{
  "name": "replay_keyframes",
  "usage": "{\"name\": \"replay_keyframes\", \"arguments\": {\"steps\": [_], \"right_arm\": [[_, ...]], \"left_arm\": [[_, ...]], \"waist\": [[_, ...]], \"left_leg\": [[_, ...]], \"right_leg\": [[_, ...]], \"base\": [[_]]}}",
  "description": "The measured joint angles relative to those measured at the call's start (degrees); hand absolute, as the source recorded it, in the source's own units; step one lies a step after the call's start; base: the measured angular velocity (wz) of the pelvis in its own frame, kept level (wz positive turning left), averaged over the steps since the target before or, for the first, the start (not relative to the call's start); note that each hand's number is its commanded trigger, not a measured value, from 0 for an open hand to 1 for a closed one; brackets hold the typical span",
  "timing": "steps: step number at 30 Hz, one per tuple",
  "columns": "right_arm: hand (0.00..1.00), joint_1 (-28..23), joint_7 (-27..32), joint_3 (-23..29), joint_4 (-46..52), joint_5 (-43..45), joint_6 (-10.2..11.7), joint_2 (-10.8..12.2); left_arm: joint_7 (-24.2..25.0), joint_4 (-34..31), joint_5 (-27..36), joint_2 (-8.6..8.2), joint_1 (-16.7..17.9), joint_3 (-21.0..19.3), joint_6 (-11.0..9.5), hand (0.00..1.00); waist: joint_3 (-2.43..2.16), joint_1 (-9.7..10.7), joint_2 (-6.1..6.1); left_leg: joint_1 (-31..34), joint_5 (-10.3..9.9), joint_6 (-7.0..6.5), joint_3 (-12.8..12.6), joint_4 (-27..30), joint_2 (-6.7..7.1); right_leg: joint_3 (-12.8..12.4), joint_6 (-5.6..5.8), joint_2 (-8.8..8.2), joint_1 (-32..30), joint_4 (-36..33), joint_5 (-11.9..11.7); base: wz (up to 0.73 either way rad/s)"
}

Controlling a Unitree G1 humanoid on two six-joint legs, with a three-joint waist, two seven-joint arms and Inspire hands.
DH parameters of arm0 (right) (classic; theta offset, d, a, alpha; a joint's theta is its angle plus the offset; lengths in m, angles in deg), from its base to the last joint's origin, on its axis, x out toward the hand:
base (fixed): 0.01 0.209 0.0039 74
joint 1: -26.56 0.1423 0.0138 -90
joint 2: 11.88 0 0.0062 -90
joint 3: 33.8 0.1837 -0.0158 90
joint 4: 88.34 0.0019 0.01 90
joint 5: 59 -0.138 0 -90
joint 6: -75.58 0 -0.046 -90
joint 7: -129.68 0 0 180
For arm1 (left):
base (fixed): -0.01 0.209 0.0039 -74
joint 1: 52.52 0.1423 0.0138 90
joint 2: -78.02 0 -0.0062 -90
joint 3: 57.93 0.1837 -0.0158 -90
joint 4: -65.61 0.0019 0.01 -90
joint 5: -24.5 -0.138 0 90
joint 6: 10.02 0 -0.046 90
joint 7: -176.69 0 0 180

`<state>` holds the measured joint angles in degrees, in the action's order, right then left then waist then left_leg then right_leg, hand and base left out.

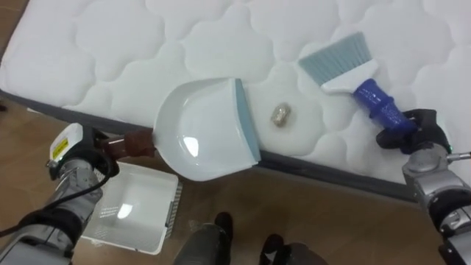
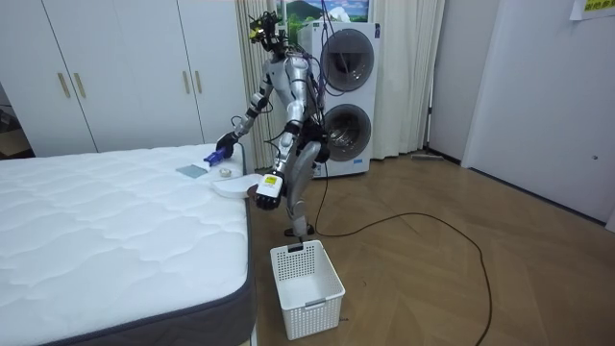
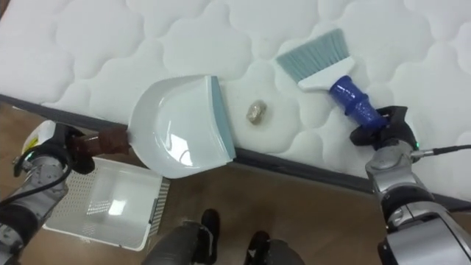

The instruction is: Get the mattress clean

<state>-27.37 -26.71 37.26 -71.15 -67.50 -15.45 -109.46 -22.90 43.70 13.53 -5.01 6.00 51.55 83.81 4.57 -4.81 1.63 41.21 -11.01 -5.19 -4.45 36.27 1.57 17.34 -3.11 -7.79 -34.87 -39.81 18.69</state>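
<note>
From my remote station I see my left hand at the near left, fingers curled tight round the brown handle of a white dustpan, whose teal lip rests on the near edge of the bed. My right hand, at the right, is closed round the blue handle of a brush, its pale bristles pointing to the far left over the mattress. A small crumpled scrap lies on the mattress between lip and bristles, touching neither, and a white basket sits on the floor below my left hand.
</note>
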Motion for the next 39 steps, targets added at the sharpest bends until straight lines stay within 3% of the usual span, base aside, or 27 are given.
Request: {"name": "replay_keyframes", "arguments": {"steps": [6,11,16,21,28,33,39], "right_arm": [[1.0,1.14,1.16,0.35,-1.01,7.14,-0.31,-0.4],[1.0,1.19,1.23,-0.17,-0.72,12.92,-1.13,-1.54],[1.0,1.76,1.25,-2.31,-0.57,25.83,-2.12,-5.62],[1.0,3.55,1.24,-2.45,0.0,38.2,-4.1,-7.83],[1.0,3.92,1.5,-6.33,4.94,51.01,-7.22,-9.07],[1.0,3.94,1.42,-8.67,8.92,55.64,-8.56,-10.43],[1.0,3.83,0.49,-9.9,11.59,61.4,-9.22,-10.43]], "left_arm": [[0.07,-0.11,-1.12,0.01,-0.02,0.0,0.52,1.0],[0.08,-0.08,-2.27,0.73,-0.02,0.35,1.18,1.0],[0.02,-0.44,-5.07,3.31,-0.64,1.4,1.81,1.0],[0.03,-0.77,-7.31,3.67,-1.75,1.4,2.58,1.0],[-0.16,-1.77,-7.32,5.23,-1.88,1.51,3.21,1.0],[-0.2,-1.99,-7.74,6.29,-1.88,1.49,3.21,1.0],[-0.19,-3.02,-9.01,7.42,-2.13,1.45,2.7,1.0]], "waist": [[0.06,0.0,0.13],[0.02,0.01,1.57],[0.02,0.03,3.94],[0.08,-0.17,4.41],[0.09,-0.33,5.28],[0.11,-0.43,5.73],[0.13,-0.68,5.85]], "left_leg": [[-0.38,0.0,0.0,-0.07,-0.14,-0.03],[-1.06,0.01,0.0,-0.82,-0.61,-0.17],[-1.56,0.02,0.01,-0.99,-0.99,-0.32],[-2.03,0.0,-0.02,-1.01,-1.01,-0.74],[-1.54,0.03,0.04,-1.32,-0.99,-1.43],[-1.47,0.01,0.08,-1.66,-0.98,-2.22],[-1.91,0.03,0.09,-2.35,-1.91,-2.99]], "right_leg": [[-0.02,0.0,-0.03,0.33,0.05,0.0],[-0.63,-0.01,-0.1,0.44,0.02,0.0],[-0.55,-0.12,-0.03,0.86,0.53,-0.13],[-0.05,-0.03,0.33,1.9,1.63,-0.65],[-0.32,-0.34,1.06,1.42,2.22,-1.21],[-0.76,-0.5,2.0,1.53,3.51,-1.96],[-1.22,-0.47,3.04,2.19,5.9,-3.16]], "base": [[0.0],[-0.05],[-0.02],[-0.01],[-0.04],[-0.09],[-0.09]]}}
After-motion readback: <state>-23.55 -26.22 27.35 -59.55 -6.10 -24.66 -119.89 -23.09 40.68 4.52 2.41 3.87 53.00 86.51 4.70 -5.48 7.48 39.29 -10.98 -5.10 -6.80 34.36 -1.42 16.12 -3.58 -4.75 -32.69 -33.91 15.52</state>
